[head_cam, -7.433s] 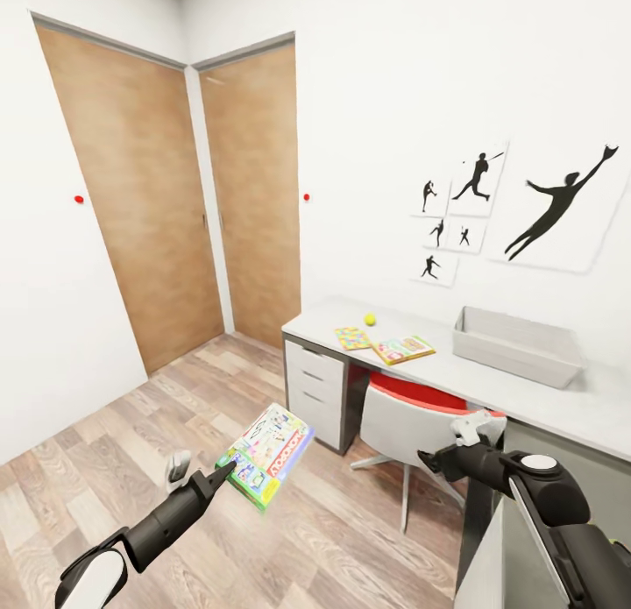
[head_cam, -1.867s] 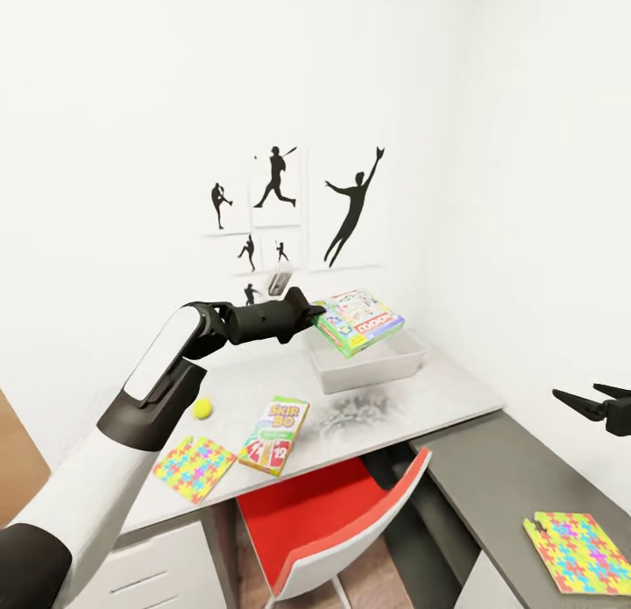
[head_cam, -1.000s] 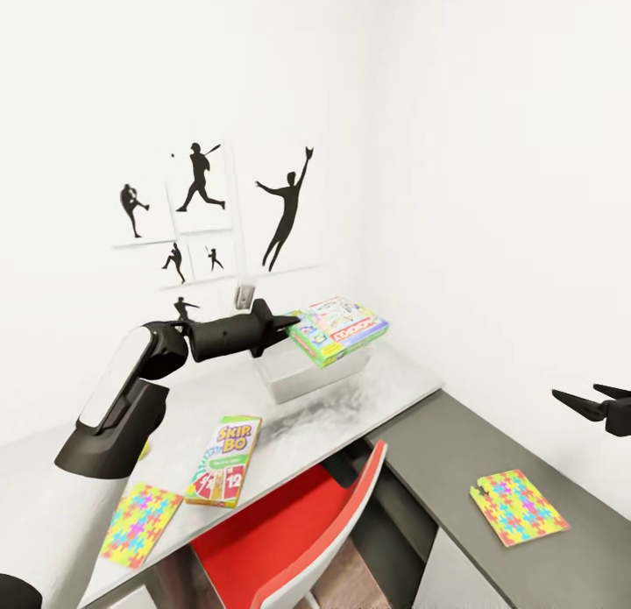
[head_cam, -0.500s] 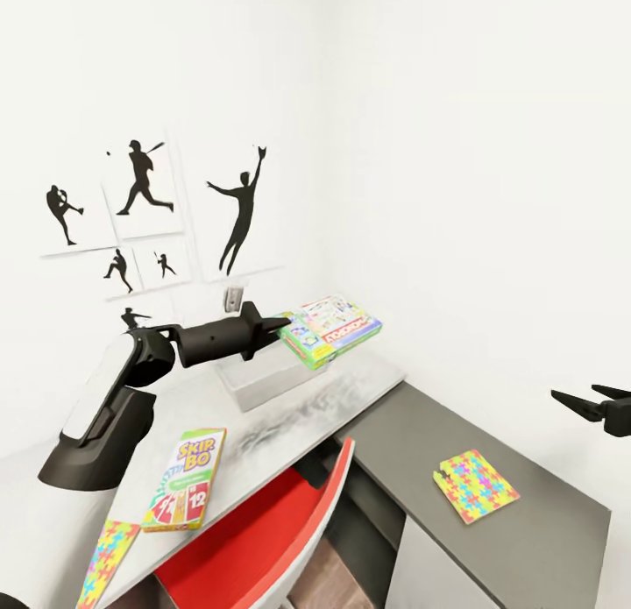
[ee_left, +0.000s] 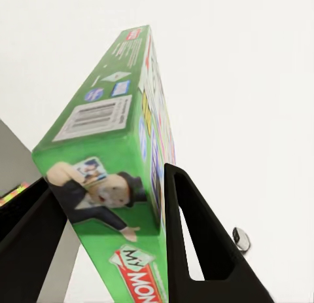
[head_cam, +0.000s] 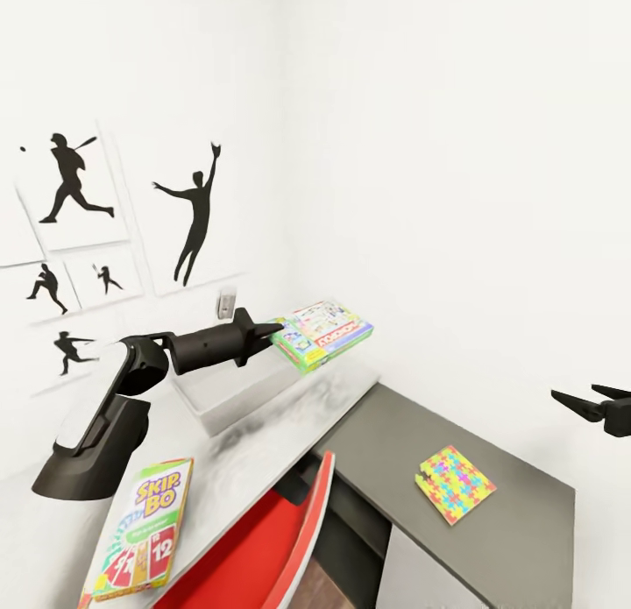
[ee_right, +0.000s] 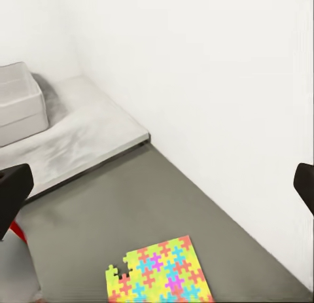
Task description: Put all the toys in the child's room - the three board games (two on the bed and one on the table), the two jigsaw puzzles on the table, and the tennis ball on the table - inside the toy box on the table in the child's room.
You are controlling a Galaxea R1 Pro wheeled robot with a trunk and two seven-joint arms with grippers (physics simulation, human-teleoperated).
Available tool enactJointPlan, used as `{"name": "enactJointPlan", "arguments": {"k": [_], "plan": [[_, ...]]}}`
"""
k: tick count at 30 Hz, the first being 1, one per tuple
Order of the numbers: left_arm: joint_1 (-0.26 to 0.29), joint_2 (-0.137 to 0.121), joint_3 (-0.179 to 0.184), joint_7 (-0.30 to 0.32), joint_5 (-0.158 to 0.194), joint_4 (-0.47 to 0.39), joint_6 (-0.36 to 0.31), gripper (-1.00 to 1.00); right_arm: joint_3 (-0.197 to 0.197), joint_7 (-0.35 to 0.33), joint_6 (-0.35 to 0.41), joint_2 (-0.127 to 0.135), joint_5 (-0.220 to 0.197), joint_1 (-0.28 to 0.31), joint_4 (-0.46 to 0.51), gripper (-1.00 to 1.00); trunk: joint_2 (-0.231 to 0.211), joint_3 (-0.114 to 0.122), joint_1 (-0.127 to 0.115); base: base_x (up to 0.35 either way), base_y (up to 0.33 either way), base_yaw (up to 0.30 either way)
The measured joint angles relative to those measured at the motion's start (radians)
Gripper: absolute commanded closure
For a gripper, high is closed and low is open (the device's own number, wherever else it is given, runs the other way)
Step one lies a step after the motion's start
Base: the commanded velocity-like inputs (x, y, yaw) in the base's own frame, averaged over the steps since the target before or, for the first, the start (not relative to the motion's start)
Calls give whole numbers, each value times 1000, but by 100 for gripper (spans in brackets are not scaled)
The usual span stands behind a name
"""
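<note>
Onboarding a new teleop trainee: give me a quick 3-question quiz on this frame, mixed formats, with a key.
1. True or false: the left gripper is shut on the green-edged board game.
2. Multiple choice: the jigsaw puzzle in the head view lies on
A. the dark grey desk top
B. the red chair
C. the toy box
3. Fill in: the card game box near the left arm's elbow reads "____".

Key
1. True: both fingers clamp the box, seen close in the left wrist view.
2. A
3. SKIP BO

The right gripper is open and holds nothing.
</note>
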State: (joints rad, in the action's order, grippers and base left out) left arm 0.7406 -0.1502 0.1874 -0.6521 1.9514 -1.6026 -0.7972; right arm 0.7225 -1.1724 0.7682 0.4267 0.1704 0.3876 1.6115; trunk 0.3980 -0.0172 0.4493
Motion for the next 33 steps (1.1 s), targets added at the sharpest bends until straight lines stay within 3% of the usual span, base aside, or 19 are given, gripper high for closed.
{"name": "enactJointPlan", "arguments": {"k": [4, 7, 9, 16, 22, 24, 28, 33], "plan": [[-1, -14, -3, -3, -3, -1, -1, 100, 0, -2, 0, 0, 0, 0, 0, -100, 0, 0, 0, 6, 4, -294], [-5, -72, -22, 2, -7, -2, -5, 100, 0, -2, 0, -1, 0, -1, 0, -100, 0, 0, 0, 2, 1, -294], [-3, -101, -55, 2, 2, -2, -10, 100, -1, -2, -1, -1, 0, -1, 0, -100, 0, 0, 0, 1, 0, -294], [15, -179, -137, -8, 10, -2, -56, 100, -1, -5, 0, -1, 0, -2, 0, -100, 0, 0, 0, 0, 0, -294], [11, -220, -163, -8, 15, -1, -69, 100, -2, -6, -1, 0, 0, -3, 0, -100, 0, 0, 0, 0, 0, -294], [11, -235, -164, -8, 49, -1, -69, 100, -2, -5, -1, -1, 0, -3, 0, -100, 0, 0, 0, 0, 0, -294], [10, -249, -165, -10, 81, -1, -71, 100, -3, -6, -1, -1, 0, -3, 0, -100, 0, 0, 0, 0, 0, -294], [-1, -274, -166, -11, 90, 1, -73, 100, -4, -7, -2, -1, 0, -4, 0, -100, 0, 0, 0, 5, 6, -294]]}}
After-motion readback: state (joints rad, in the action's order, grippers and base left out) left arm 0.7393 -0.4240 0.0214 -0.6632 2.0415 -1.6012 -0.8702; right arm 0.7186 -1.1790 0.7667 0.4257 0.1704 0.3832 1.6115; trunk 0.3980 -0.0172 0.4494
